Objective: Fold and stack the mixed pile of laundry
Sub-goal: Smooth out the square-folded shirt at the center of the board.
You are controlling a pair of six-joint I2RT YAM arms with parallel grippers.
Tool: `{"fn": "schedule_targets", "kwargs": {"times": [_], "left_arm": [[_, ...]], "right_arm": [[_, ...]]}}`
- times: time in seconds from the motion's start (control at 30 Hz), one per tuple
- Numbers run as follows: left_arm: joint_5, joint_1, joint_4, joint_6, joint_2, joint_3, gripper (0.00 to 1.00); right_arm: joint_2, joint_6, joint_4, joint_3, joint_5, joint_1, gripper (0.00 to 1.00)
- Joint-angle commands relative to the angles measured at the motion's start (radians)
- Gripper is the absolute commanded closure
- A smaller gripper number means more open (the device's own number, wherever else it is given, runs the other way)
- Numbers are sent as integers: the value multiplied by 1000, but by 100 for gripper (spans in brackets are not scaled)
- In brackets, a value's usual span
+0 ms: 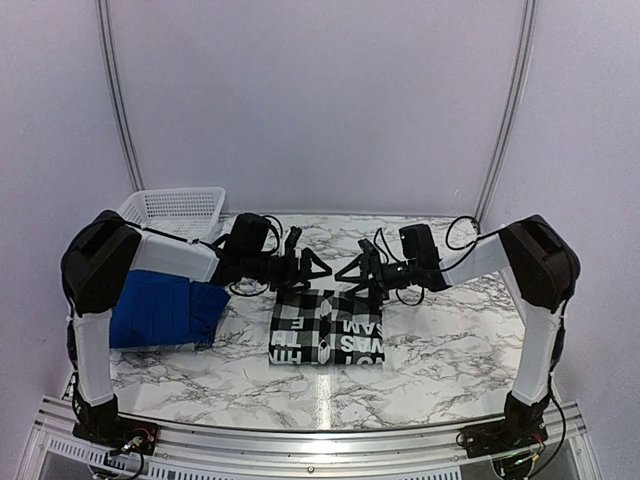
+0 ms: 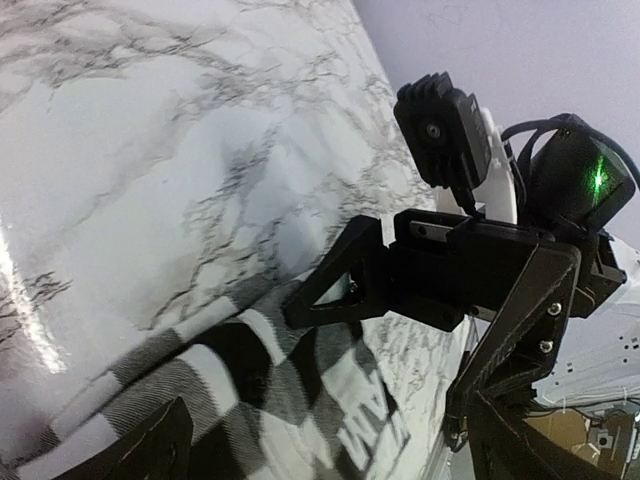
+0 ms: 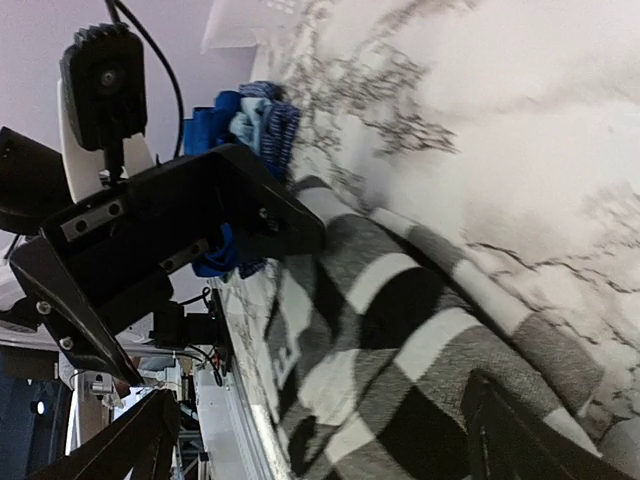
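The black-and-white buffalo-check flannel shirt (image 1: 325, 335) lies folded into a rectangle with white lettering at the table's middle. My left gripper (image 1: 310, 268) and right gripper (image 1: 352, 275) face each other just over its far edge, both open and empty. In the left wrist view the flannel (image 2: 250, 400) lies between my spread fingers (image 2: 150, 445), with the right gripper (image 2: 430, 270) opposite. In the right wrist view the flannel (image 3: 400, 340) fills the gap between the fingers (image 3: 520, 430). The royal-blue shirt (image 1: 160, 310) lies at the left, with pale blue cloth (image 3: 250, 125) and small-checked navy cloth (image 3: 283, 130) bunched beside it.
A white plastic lattice basket (image 1: 175, 208) stands at the back left corner of the marble table (image 1: 450, 350). White walls with metal rails enclose the back and sides. A metal rail (image 1: 320, 440) runs along the near edge.
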Motion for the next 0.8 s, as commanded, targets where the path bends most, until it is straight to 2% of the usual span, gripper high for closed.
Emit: {"fn": "schedule_targets", "kwargs": {"times": [0.0,0.17,0.27,0.37,0.47,0.53,0.7,0.77], "left_arm": [[-26,22,-46,27,112,1,1],[-60,56,-43,43,136,-15,1],[-104,83,-49,84,46,-31,1],[-226,62,-177,260,-103,-22,1],[-391,-30,-405,509,-195,41,1],[-479,-115,-500,652,-232,64,1],[-647,-340,-558,896,-248,76,1],[-683,-411,-558,952,-210,96,7]], "right_arm": [[117,-37,-12,0,-10,-31,5],[158,-94,-64,43,-12,-66,8],[102,-175,-203,120,9,-76,8],[-21,-236,-356,157,40,-78,9],[-163,-251,-440,95,90,-83,9],[-252,-243,-480,25,120,-99,9],[-447,-203,-536,-163,168,-165,7],[-510,-189,-550,-225,188,-179,6]]}}
